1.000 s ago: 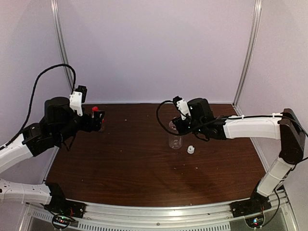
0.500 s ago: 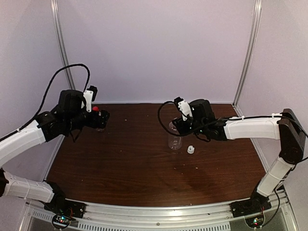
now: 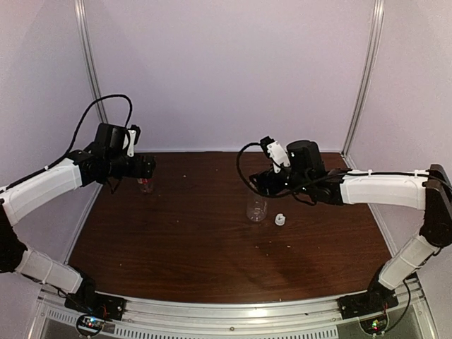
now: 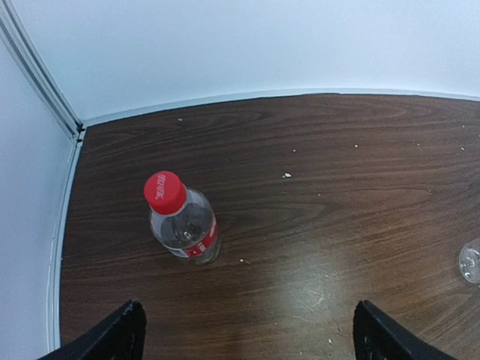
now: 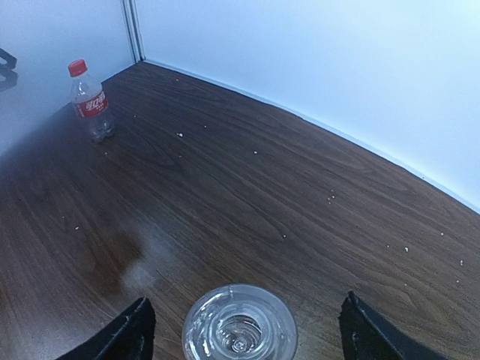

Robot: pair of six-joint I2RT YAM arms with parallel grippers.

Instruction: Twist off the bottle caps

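At centre, right gripper (image 3: pixel 256 186) had just spread its jaws above the open bottle (image 3: pixel 256 209); white cap (image 3: pixel 280 219) lay at its three o'clock. Left gripper (image 3: pixel 145 169), jaws wide, hung above the red cap (image 4: pixel 164 192), ten o'clock, still screwed on.

Red cap (image 4: pixel 164 192) on small bottle (image 4: pixel 187 236); white cap (image 3: pixel 280 219) beside open bottle (image 3: pixel 256 207).

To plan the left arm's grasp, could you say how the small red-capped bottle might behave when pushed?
The small bottle shows no liquid, so it is probably light and may slide or tip when nudged. Its clear plastic wall likely dents under a squeeze.
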